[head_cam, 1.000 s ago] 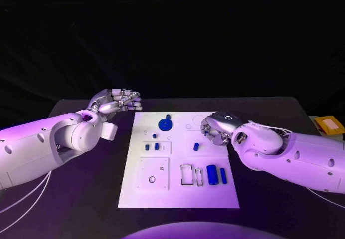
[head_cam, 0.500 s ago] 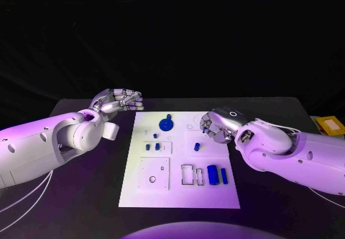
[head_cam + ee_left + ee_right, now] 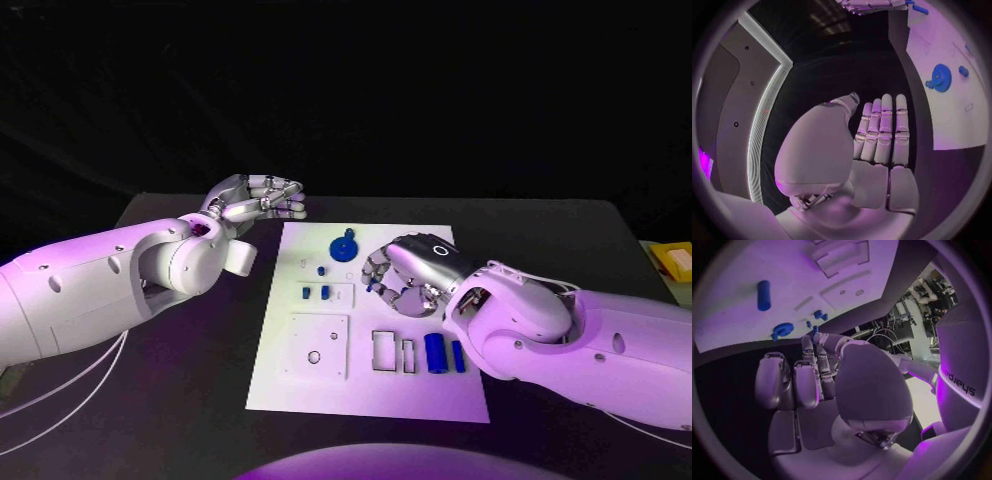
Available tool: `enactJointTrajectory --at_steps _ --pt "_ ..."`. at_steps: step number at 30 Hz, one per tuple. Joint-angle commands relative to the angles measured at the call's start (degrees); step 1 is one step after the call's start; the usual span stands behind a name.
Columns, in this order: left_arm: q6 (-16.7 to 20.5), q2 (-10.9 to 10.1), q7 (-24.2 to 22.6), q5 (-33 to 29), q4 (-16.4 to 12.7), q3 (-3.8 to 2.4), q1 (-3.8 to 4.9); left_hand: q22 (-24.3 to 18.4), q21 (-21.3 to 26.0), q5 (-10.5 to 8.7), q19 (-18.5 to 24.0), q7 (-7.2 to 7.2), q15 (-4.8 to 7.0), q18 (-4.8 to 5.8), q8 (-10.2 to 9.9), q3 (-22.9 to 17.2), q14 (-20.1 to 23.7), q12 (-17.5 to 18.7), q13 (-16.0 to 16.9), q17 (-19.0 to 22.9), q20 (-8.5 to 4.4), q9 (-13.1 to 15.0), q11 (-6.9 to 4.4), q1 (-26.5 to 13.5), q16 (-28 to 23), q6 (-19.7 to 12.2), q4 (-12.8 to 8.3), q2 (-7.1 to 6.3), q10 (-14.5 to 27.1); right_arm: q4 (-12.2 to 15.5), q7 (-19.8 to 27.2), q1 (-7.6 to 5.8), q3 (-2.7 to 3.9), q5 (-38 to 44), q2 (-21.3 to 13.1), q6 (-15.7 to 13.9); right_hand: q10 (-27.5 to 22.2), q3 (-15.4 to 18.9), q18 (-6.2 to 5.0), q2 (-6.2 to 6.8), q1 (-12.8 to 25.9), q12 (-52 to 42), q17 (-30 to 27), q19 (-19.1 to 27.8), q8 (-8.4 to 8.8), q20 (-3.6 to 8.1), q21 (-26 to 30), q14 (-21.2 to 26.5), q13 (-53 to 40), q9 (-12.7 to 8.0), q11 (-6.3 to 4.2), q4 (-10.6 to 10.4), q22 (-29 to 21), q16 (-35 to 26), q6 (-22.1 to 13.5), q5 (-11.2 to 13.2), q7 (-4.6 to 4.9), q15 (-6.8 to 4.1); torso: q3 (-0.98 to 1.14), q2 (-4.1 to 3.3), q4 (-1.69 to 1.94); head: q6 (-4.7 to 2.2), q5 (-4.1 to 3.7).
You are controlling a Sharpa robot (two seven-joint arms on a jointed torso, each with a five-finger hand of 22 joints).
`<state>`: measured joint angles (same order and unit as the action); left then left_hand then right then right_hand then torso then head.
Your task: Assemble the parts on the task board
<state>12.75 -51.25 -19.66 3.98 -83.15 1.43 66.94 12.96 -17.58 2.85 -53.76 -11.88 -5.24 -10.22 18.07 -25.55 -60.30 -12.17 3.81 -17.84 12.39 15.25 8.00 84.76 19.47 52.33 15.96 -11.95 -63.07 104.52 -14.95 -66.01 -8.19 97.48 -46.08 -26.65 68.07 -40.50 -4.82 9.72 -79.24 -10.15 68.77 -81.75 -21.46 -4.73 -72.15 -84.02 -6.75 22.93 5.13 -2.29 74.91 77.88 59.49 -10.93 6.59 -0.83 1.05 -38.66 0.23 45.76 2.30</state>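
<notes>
Black tabletop (image 3: 173,400) under violet light carries the white task board (image 3: 368,385) at its middle, long axis running away from the robot. Blue parts lie on it: a gear-like disc (image 3: 343,248) at the far end, small pegs (image 3: 326,292) in a recessed block left of centre, and two cylinders (image 3: 434,353) lying side by side near the right edge, long axes parallel to the board's length, ends pointing toward and away from the robot. Judged by appearance, these are rigid, light plastic pieces with smooth round flanks, liable to roll or slip; the cylinders are best pinched across the diameter at mid-length, the disc by its rim. Left hand (image 3: 260,203) is off the board's far left corner, raised, fingers curled in on nothing visible. Right hand (image 3: 408,276) hangs over the board's centre right, palm down, fingers bent toward the surface; it holds a small blue peg between its fingers.
</notes>
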Motion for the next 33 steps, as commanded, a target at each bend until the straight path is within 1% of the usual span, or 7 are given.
enactJointTrajectory --at_steps 1,5,9,11,17,24,33 --pt "-0.9 0.6 -0.4 0.2 0.1 0.0 0.03 -0.1 0.3 0.06 -0.3 -0.15 -0.54 -0.14 -0.3 -0.3 0.0 0.2 0.0 -0.1 0.15 0.0 0.41 0.5 -0.2 -0.1 0.0 0.04 0.1 0.1 1.5 1.01 -0.1 0.0 1.2 -0.4 2.1 -0.2 0.99 -0.56 -0.1 0.1 0.0 -0.2 -0.17 0.02 0.0 -1.7 0.0 0.1 -1.89 0.2 8.0 0.3 0.3 0.2 0.2 -0.37 -0.07 0.16 0.07 0.19 1.25" --pt "-0.8 1.0 -0.5 0.2 0.3 0.02 0.03 -0.1 0.3 0.05 -0.3 -0.18 -0.56 -0.13 -0.4 -0.3 0.0 0.2 0.0 -0.1 0.16 0.0 0.43 0.5 -0.3 -0.1 0.0 0.03 0.2 -0.3 1.8 2.61 -0.21 0.2 2.8 -0.3 2.1 -0.2 0.98 -0.58 -0.1 0.1 0.0 -0.2 -0.15 0.02 0.0 -1.7 0.0 0.1 -1.88 0.3 8.0 0.3 0.3 0.3 0.22 -0.36 -0.09 0.07 -0.02 0.31 2.13" --pt "-0.6 1.4 -0.6 0.2 0.4 0.03 0.03 -0.1 0.3 0.05 -0.3 -0.18 -0.56 -0.13 -0.4 -0.3 0.0 0.2 0.0 -0.1 0.16 0.0 0.43 0.5 -0.3 -0.1 0.0 0.03 0.2 -0.8 2.1 4.22 -0.29 0.4 4.4 -0.2 2.1 -0.2 0.97 -0.59 -0.1 0.1 -0.1 -0.2 -0.14 0.02 0.0 -1.7 0.0 0.1 -1.87 0.3 8.0 0.3 0.3 0.3 0.23 -0.36 -0.1 0.06 -0.06 0.7 2.76" --pt "-0.6 1.5 -0.6 0.2 0.4 0.03 0.04 -0.1 0.3 0.05 -0.3 -0.18 -0.56 -0.13 -0.4 -0.3 0.0 0.2 0.0 -0.1 0.16 0.0 0.43 0.5 -0.3 -0.1 0.0 0.03 0.2 -1.2 2.2 4.78 -0.34 0.4 5.1 0.0 2.0 -0.3 0.96 -0.63 -0.1 0.2 -0.1 -0.1 -0.11 0.01 0.1 -1.7 0.0 0.1 -1.86 0.3 8.0 0.3 0.3 0.4 0.25 -0.35 -0.11 0.05 -0.01 0.96 3.16" --pt "-0.7 1.9 -0.5 0.2 0.5 0.03 0.04 -0.1 0.4 0.06 -0.3 -0.2 -0.58 -0.13 -0.4 -0.3 0.0 0.2 0.0 -0.1 0.18 0.0 0.46 0.4 -0.3 -0.1 0.0 0.02 0.2 -2.9 2.1 5.98 -0.5 0.8 6.8 0.4 2.0 -0.3 0.96 -0.68 0.0 0.2 -0.2 -0.1 -0.06 0.0 0.1 -1.7 0.0 0.1 -1.82 0.4 8.0 0.3 0.2 0.5 0.31 -0.33 -0.16 0.07 0.02 1.33 3.87" --pt "-1.0 2.1 -0.5 0.2 0.5 0.03 0.04 -0.1 0.4 0.06 -0.3 -0.23 -0.6 -0.13 -0.4 -0.3 0.0 0.2 0.0 -0.1 0.19 0.0 0.48 0.4 -0.4 -0.1 0.0 0.0 0.2 -5.3 1.0 7.28 -0.61 1.8 8.7 0.5 1.8 -0.3 0.93 -0.85 0.2 0.4 -0.2 -0.1 0.06 -0.06 0.3 -1.7 -0.1 0.2 -1.71 0.5 8.0 0.3 0.0 1.0 0.44 -0.23 -0.11 -0.06 0.13 1.86 4.56" --pt "-1.1 2.1 -0.4 0.1 0.4 0.03 0.05 -0.2 0.5 0.05 -0.3 -0.26 -0.63 -0.12 -0.4 -0.3 0.0 0.2 0.0 -0.2 0.21 0.0 0.52 0.3 -0.5 -0.2 0.1 -0.01 0.3 -6.0 0.8 7.84 -0.67 2.1 9.5 1.3 1.8 -0.3 0.92 -0.88 0.2 0.4 -0.1 0.0 0.07 -0.07 0.3 -1.7 -0.1 0.2 -1.7 0.6 8.0 0.3 0.0 1.2 0.45 -0.22 -0.15 -0.02 0.04 2.48 4.96"
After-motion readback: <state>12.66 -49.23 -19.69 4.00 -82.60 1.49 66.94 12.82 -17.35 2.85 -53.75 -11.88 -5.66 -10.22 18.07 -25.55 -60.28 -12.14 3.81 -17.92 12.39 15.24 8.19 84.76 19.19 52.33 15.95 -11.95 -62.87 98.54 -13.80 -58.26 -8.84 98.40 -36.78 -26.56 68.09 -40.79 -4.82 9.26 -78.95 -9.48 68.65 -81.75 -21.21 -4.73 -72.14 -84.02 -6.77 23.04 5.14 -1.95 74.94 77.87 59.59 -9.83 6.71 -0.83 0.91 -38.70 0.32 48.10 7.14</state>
